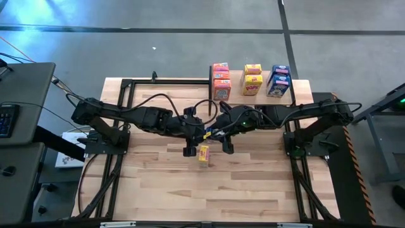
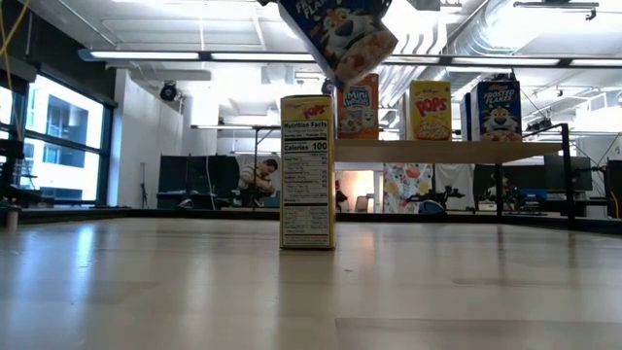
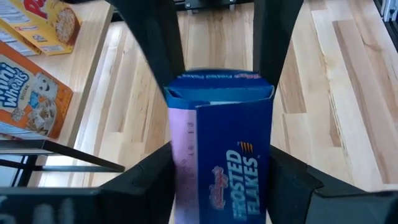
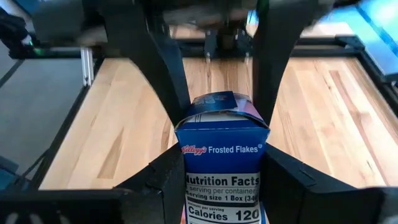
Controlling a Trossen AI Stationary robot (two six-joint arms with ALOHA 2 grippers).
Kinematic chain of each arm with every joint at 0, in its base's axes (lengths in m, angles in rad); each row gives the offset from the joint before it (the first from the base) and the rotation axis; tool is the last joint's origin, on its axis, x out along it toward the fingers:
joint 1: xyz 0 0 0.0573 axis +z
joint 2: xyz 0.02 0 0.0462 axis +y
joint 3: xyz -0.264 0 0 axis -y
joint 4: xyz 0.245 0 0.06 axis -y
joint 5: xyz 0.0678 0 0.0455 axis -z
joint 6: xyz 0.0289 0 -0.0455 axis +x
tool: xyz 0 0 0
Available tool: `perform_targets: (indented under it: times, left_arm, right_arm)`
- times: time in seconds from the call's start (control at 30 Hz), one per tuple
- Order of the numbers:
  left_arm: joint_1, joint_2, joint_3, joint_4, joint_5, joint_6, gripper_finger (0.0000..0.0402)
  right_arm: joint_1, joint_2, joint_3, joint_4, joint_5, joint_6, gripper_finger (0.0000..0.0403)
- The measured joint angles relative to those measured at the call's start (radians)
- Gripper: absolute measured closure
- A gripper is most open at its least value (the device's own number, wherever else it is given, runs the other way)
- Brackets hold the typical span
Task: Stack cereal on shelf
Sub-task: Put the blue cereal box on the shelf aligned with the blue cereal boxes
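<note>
Cardboard box, glossy blue, rectangular

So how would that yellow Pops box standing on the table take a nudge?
The yellow Pops box stands upright on its small end, tall and narrow, so a high push would probably tip it. It looks like light cardboard, so a low push may slide it.

The high camera is looking straight down on the whole table and both arms. The low one is sitting at tabletop level, facing the far shelf. Both wrist cameras are closing in on one blue Frosted Flakes box.
</note>
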Motion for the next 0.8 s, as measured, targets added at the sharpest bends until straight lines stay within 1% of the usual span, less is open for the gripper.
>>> perform_targets:
  times: [0.2, 0.43, 0.53, 0.67, 0.8]
  left_arm:
    - [0.005, -0.002, 0.000, 0.000, -0.002, -0.034, 0.0169]
    - [0.006, -0.002, 0.000, -0.001, 0.006, -0.035, 0.0121]
    - [0.006, -0.002, 0.000, -0.001, 0.007, -0.034, 0.0113]
    - [0.005, -0.005, 0.000, -0.001, 0.009, -0.031, 0.0113]
    - [0.005, -0.006, 0.002, -0.005, 0.001, 0.018, 0.0114]
  right_arm:
    - [0.000, 0.000, -0.002, -0.002, 0.000, 0.000, 0.0246]
    - [0.000, 0.000, -0.002, -0.001, 0.000, 0.000, 0.0246]
    - [0.000, -0.001, -0.002, -0.009, 0.000, 0.000, 0.0246]
    - [0.000, -0.007, -0.002, -0.040, 0.000, 0.000, 0.0246]
    - [0.000, -0.022, -0.001, -0.087, 0.011, 0.025, 0.0246]
